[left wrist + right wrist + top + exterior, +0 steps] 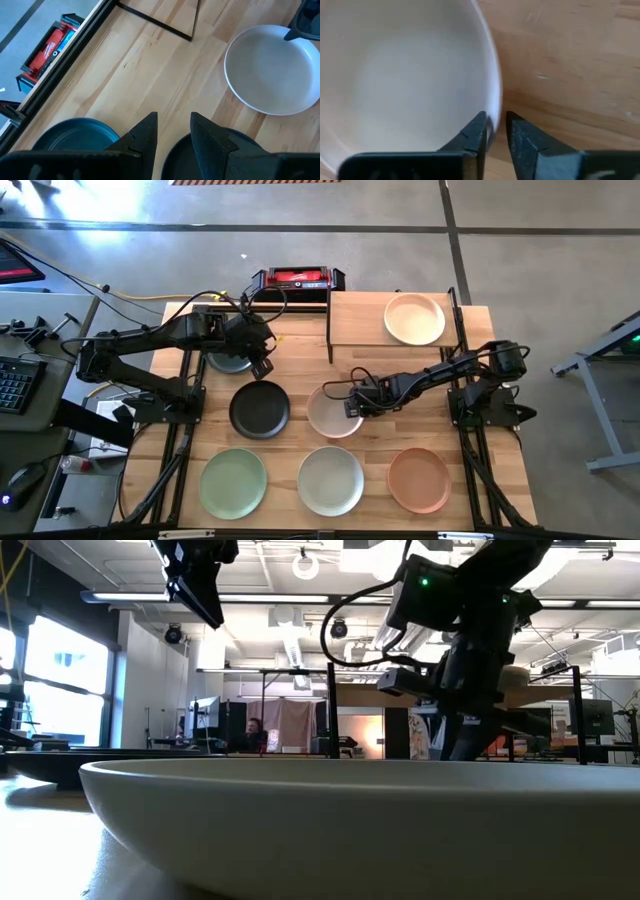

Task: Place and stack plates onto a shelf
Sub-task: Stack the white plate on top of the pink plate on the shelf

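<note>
- My right end effector [494, 131] straddles the rim of the pale pink plate [332, 412] mid-surface, one finger inside and one outside, nearly pinching it.
- The shelf [360, 330] lies beyond it, already carrying a cream plate [414, 318].
- My left end effector [173, 131] hovers spread near the black plate [259, 409].

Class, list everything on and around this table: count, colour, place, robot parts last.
wooden table: one, light.
light-wood shelf on black posts: one, table's back right.
round matte plates: seven; cream plate on shelf; grey-blue plate, black plate, pale pink plate, middle row; light green plate, off-white plate, salmon plate, row farthest from shelf.
red-and-black box: one, behind table.
left tool: one, dark, open, above grey-blue and black plates.
right tool: one, dark, at pale pink plate's rim.
</note>
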{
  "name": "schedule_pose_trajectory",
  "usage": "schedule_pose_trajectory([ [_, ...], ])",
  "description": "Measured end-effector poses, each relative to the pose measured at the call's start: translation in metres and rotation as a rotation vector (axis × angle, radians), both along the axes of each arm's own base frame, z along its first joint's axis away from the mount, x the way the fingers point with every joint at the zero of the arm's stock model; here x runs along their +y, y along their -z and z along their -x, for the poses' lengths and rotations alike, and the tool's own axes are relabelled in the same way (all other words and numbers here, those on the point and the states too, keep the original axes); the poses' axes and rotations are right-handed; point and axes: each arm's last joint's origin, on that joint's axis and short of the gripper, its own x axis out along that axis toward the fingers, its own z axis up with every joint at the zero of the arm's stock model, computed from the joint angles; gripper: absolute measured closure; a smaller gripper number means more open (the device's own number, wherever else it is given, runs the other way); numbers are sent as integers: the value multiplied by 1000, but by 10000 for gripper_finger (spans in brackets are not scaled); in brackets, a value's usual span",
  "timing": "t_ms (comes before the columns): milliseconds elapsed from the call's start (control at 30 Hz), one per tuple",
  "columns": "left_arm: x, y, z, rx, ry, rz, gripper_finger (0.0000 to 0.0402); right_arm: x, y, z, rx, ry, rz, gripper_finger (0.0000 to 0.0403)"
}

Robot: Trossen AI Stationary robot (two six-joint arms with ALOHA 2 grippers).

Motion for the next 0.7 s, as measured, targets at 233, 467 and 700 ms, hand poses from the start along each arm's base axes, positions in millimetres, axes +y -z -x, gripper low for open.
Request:
schedule_pose_trajectory([
  [233,0,0,0,0,0,0,296,1,0,-1,-8,9,-32,391],
  [467,0,0,0,0,0,0,296,2,-19,3,-67,2,-46,401],
  [700,0,0,0,0,0,-1,296,-1,-55,19,-145,13,-15,402],
])
